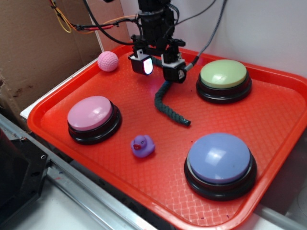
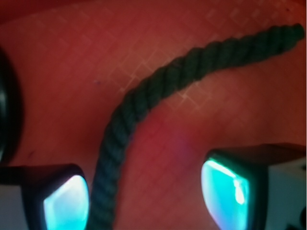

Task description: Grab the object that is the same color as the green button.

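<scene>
While the gripper (image 1: 158, 66) is hovering over the far middle of the red tray (image 1: 57, 103), its jaws are standing apart, straddling one end of the dark green braided rope (image 1: 169, 105). In the wrist view the rope (image 2: 144, 103) is running up between the two glowing fingertips (image 2: 223, 189), closer to the left one and not visibly pinched by either. Its other end is curving across the tray floor toward the near side. The green button (image 1: 223, 79) is sitting just beside the gripper, while the pink button (image 1: 93, 118), blue-purple button (image 1: 220, 164), purple rubber duck (image 1: 143, 145) and pink dimpled ball (image 1: 108, 61) are lying elsewhere on the tray.
</scene>
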You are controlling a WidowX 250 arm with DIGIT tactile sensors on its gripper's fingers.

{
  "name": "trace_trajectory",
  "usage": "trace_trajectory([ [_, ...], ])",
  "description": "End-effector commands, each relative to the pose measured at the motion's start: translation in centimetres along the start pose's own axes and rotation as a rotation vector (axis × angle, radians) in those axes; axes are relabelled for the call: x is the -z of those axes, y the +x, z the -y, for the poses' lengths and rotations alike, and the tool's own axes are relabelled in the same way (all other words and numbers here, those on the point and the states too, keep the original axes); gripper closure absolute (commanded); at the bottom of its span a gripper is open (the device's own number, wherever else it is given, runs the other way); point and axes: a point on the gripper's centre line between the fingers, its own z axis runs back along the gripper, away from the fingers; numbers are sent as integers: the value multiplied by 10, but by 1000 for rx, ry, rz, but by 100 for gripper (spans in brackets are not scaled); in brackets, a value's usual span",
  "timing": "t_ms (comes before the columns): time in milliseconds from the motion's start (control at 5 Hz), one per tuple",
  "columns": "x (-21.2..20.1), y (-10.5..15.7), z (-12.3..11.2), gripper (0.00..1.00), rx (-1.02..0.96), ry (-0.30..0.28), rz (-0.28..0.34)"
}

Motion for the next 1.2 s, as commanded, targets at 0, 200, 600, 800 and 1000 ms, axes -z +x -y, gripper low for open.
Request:
trace_trajectory([
  [0, 13, 4, -12, 100, -6, 27, 1],
  [200, 6, 3, -13, 100, -4, 34, 24],
  [600, -13, 3, -17, 100, -18, 26, 82],
  [800, -44, 0, -20, 100, -51, -7, 138],
  [1000, -90, -19, -12, 100, -221, -109, 342],
])
